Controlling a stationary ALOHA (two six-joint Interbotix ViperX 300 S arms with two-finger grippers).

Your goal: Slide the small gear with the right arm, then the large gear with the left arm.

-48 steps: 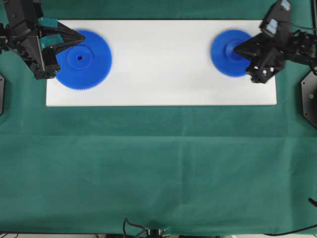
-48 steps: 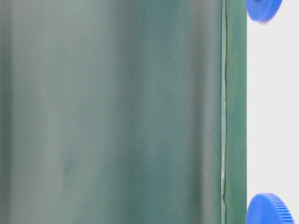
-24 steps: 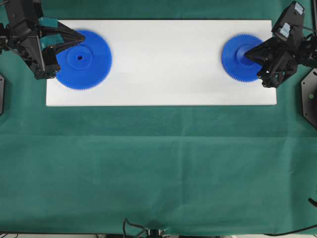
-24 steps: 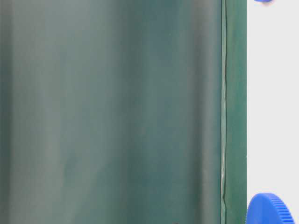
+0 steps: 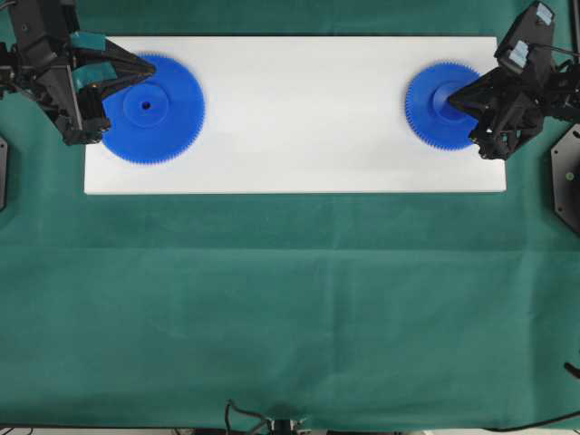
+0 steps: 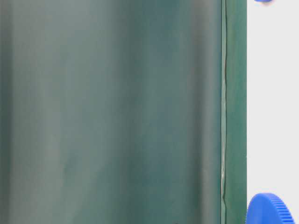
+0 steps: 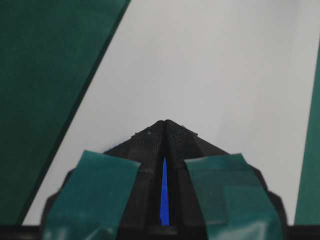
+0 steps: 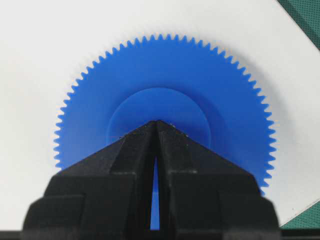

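Observation:
The small gear lies near the right end of the white board. My right gripper is shut, all black, its pointed tip over the gear's raised hub. In the right wrist view the tip sits on the hub of the small gear. The large gear lies at the board's left end. My left gripper, marked with teal patches, is shut with its tip over the gear's upper part. In the left wrist view its tips meet, and blue shows through the slit behind them.
Green cloth covers the table around the board. The board's right edge is close to the small gear. In the table-level view the large gear and a sliver of the small gear lie on the white board.
The small gear slid rightward along the board with my right gripper's tip on its hub, then stayed put over the last half second. The left gripper and large gear have not moved.

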